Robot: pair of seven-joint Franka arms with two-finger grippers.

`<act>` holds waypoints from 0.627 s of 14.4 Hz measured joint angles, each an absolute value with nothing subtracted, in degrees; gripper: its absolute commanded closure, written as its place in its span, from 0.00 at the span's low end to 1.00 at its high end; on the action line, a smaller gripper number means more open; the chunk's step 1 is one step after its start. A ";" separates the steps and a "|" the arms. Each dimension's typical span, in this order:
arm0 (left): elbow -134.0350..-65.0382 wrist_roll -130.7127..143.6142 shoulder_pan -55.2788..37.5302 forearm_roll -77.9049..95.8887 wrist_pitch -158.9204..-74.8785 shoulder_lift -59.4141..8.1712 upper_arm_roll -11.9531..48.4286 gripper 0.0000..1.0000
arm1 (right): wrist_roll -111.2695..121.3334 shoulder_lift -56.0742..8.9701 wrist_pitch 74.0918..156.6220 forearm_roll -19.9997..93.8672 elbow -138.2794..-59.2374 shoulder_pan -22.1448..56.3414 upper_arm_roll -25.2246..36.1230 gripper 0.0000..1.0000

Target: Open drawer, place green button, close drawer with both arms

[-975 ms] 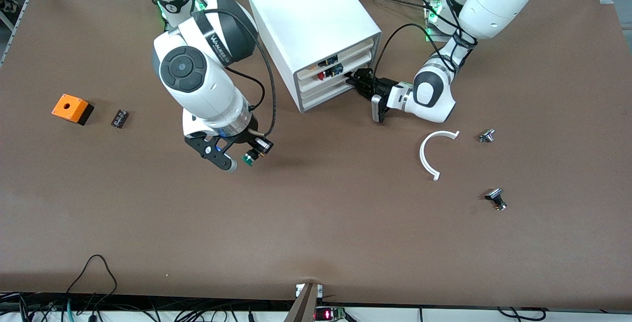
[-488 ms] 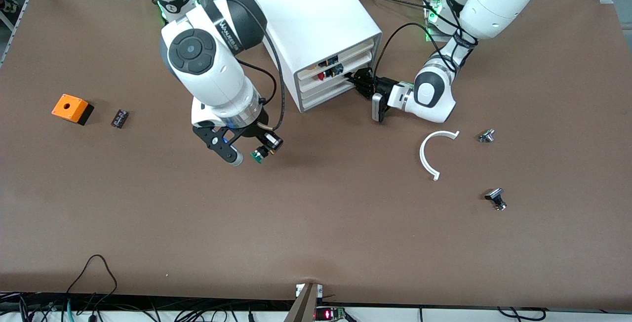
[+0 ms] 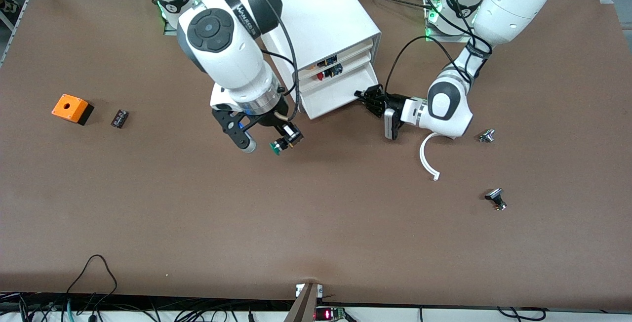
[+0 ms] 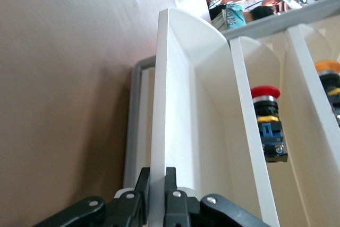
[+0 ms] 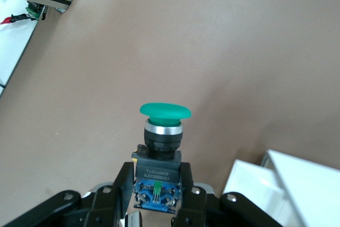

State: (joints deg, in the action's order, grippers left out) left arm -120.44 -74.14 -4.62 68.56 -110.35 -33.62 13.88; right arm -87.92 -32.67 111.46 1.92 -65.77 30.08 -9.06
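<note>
The left pincer (image 3: 363, 96) is clamped on the front edge of the drawer (image 3: 335, 96), the 3rd tray down in the white cabinet (image 3: 316, 20), which stands partly pulled out toward the front camera. In the left wrist view the 2 black fingers (image 4: 171, 184) pinch the thin white lip from both sides, and a red-capped button (image 4: 267, 123) sits in the tray above.

The right pincer (image 3: 270, 141) is closed on the button (image 3: 276, 147), gripping its black body with the green cap pointing away from the wrist. It hangs over bare desk (image 3: 316, 223), beside the cabinet's front corner on the right arm's end. So the button is held in the air and is not yet in the drawer.

The drawer looks only partly out, so the opening may be too shallow for the button to go in without its cap or the pincer hitting the tray above. The grip on the thin lip is narrow and could slip if the pull runs off the drawer's line, and a skewed pull might drag the light cabinet across the desk. The 2 arms work close together at the cabinet front, so a late or wide approach by the right arm risks touching the left wrist.
</note>
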 measured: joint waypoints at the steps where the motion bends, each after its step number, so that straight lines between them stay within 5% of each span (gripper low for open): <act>1: -119.05 -72.97 -4.62 67.57 -110.36 -33.64 13.32 1.00 | -90.31 -32.78 112.16 1.93 -65.77 30.99 -9.06 1.00; 8: -114.76 -70.86 -4.50 66.01 -110.41 -34.27 11.22 1.00 | -105.68 -36.86 118.16 1.73 -65.75 37.98 -8.97 1.00; 9: -114.59 -70.86 -4.33 66.01 -110.41 -34.28 11.07 0.81 | -107.33 -37.59 118.23 1.13 -65.75 38.86 -8.96 1.00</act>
